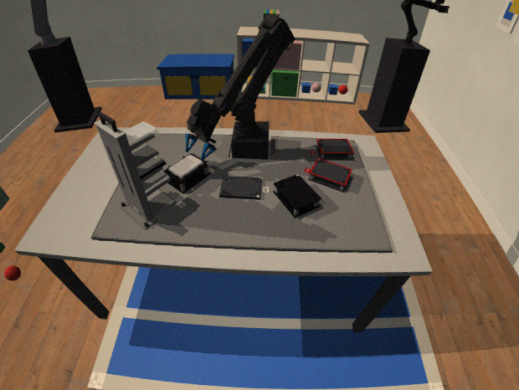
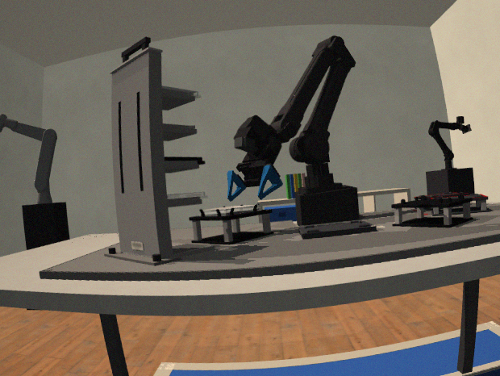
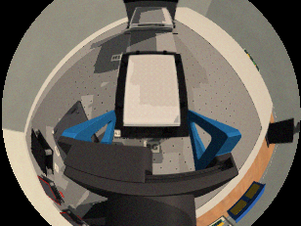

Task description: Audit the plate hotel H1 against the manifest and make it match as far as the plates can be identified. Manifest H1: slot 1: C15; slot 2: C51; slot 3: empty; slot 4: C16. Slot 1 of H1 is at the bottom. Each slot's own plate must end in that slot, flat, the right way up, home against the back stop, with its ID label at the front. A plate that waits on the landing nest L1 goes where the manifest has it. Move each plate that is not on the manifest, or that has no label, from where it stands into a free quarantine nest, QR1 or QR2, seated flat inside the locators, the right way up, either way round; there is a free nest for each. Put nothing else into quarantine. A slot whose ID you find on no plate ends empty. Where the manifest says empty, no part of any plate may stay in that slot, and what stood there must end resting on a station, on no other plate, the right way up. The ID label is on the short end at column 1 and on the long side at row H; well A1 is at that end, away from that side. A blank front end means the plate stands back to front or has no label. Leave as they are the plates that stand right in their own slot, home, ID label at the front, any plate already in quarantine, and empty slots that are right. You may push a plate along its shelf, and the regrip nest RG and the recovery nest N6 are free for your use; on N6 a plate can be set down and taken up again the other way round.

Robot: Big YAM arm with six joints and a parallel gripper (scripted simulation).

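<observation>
A pale plate [image 1: 187, 165] is seen lying flat on a raised black nest [image 1: 184, 177] just in front of the plate hotel [image 1: 121, 167]. Above its rear end the gripper [image 1: 200, 146] is held fully open, blue fingers [image 2: 235, 185] apart from the plate, nothing gripped. Two red-rimmed nests [image 1: 330, 171] are seen well apart.

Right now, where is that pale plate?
In the top view, the pale plate lies on a black nest beside the shelf tower, just below the open gripper.
</observation>
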